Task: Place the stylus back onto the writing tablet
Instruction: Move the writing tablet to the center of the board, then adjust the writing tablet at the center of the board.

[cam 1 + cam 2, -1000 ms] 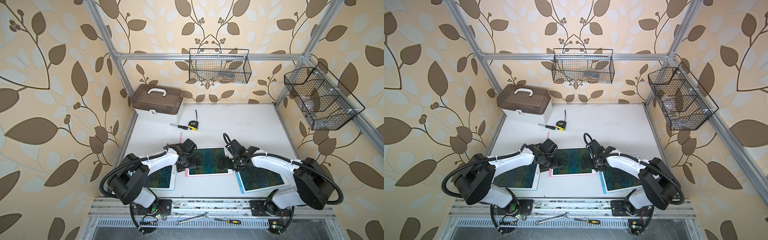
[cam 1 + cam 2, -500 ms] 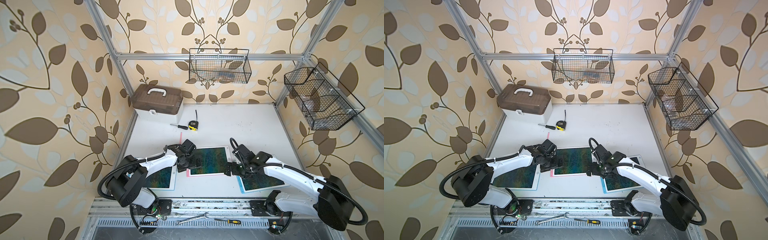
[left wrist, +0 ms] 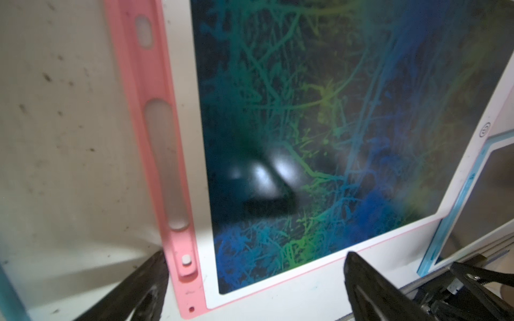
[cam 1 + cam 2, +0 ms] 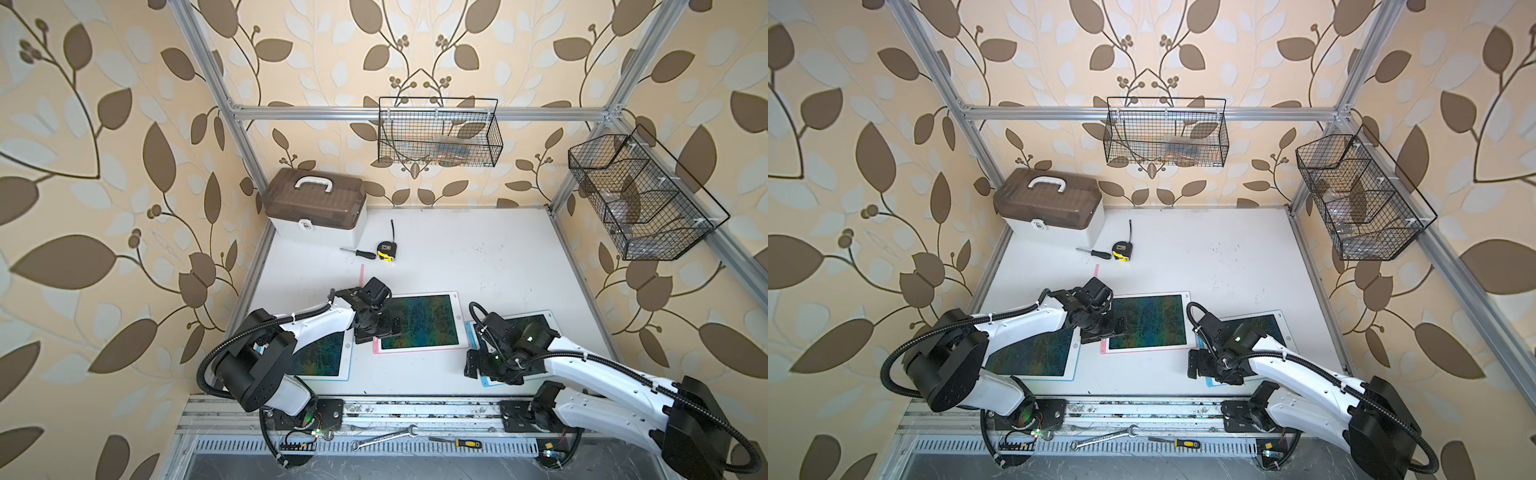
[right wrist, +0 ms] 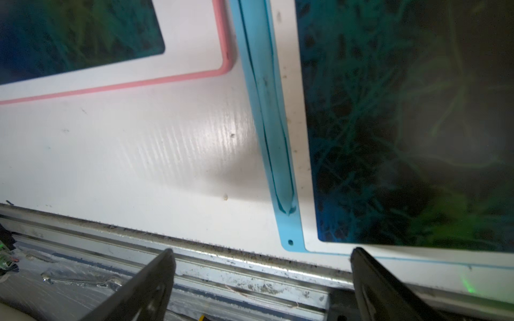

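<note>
A thin pink stylus lies loose on the white table, beyond the pink-edged writing tablet. The long stylus slot in the tablet's pink side strip is empty. My left gripper hovers open over that strip's near corner, holding nothing. My right gripper is open and empty at the table's front edge, beside the corner of a blue-edged tablet. A blue stylus sits in that tablet's side slot.
Another blue-edged tablet lies under the left arm. A brown-lidded toolbox, a screwdriver and a tape measure sit at the back left. Wire baskets hang on the frame. A wrench lies on the front rail.
My right gripper has drawn back from the pink tablet's right edge to the table's front edge by the blue-edged tablet. The left gripper has barely moved.
</note>
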{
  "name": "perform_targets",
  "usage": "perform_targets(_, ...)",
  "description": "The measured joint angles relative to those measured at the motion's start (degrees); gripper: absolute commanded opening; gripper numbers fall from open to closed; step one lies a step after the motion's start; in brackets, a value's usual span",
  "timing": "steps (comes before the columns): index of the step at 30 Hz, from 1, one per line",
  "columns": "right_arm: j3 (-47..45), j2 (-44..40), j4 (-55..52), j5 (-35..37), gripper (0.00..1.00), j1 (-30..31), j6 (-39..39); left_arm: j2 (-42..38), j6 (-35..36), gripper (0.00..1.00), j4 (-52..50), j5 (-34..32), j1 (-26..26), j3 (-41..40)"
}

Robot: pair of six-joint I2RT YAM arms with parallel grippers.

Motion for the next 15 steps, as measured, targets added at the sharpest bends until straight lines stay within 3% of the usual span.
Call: perform_targets(15,-4.13,-0.76,2.1,-1.42,0.97,4.94,6.78,-0.17,0.07,0.99,0.26,0.13,0.0,-0.2)
